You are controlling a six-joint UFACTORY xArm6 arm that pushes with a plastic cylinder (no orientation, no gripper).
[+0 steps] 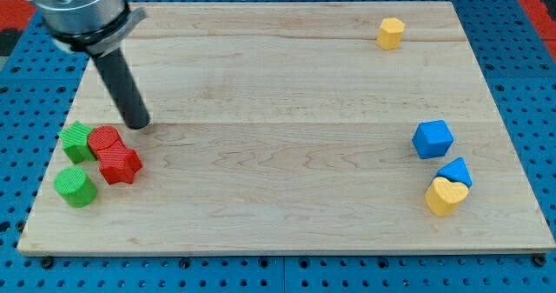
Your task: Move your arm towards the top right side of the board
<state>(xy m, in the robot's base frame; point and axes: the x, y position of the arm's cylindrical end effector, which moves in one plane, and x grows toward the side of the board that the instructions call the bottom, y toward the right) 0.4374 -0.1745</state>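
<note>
My tip [139, 124] sits at frame's left, just above the red cylinder [103, 140], w/ red star [120, 164] & two green blocks [77, 141] [75, 187] nearby. No fingers, bare rod. Board's [278, 84] top-right corner holds yellow block [391, 33]. No writing legible.

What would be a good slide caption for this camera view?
My tip rests just above the red cylinder at the board's left, far from the yellow hexagonal block at top right.

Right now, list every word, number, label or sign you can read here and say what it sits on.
None: nothing readable shows on the wooden board, the coloured blocks, the blue pegboard or the arm above my tip.
</note>
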